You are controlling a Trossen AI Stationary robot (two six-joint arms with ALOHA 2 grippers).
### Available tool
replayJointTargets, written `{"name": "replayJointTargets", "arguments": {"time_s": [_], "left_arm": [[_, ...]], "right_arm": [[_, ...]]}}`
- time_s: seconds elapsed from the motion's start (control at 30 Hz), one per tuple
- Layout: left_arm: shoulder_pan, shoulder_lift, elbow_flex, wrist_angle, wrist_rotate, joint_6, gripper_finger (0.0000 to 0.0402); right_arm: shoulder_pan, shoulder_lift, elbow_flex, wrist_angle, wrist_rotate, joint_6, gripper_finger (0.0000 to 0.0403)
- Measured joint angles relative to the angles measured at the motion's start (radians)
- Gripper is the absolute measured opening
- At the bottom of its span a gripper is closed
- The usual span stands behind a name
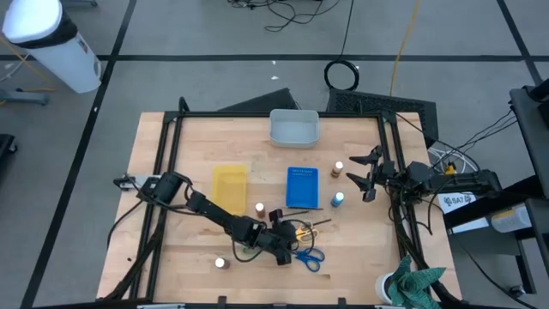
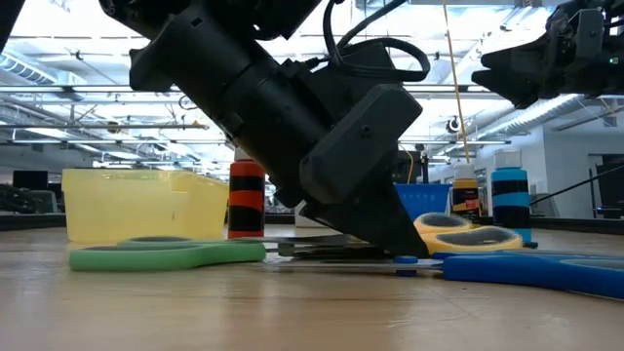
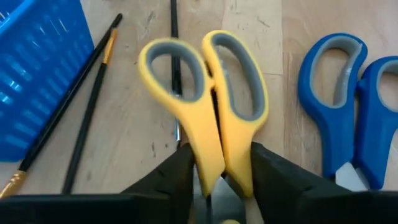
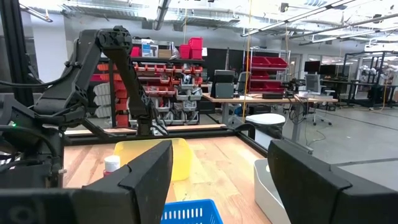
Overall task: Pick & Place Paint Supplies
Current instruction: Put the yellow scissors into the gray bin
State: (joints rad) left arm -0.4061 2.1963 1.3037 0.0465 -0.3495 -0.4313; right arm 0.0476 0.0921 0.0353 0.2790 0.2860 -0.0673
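Yellow scissors point(image 3: 211, 118) between left gripper point(image 3: 221, 174) fingers

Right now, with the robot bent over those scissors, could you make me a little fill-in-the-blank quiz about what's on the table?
1. The left gripper has its fingers on either side of the ____-handled scissors.
2. Beside them lies a pair of scissors with ____ handles.
3. The right gripper hangs over the table holding ____.
4. The grey bin stands at the table's ____ edge in the high view.

Missing words: yellow; blue; nothing; far
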Motion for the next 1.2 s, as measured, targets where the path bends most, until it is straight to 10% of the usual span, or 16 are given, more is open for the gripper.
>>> {"name": "replayJointTargets", "arguments": {"time_s": [0.43, 1.2], "left_arm": [[-0.002, -0.052, -0.004, -0.007, 0.059, 0.010, 0.0091], [-0.021, -0.423, -0.020, 0.014, -0.290, 0.495, 0.0040]], "right_arm": [[0.000, 0.000, 0.000, 0.000, 0.000, 0.000, 0.0247], [0.000, 0.000, 0.000, 0.000, 0.000, 0.000, 0.0247]]}}
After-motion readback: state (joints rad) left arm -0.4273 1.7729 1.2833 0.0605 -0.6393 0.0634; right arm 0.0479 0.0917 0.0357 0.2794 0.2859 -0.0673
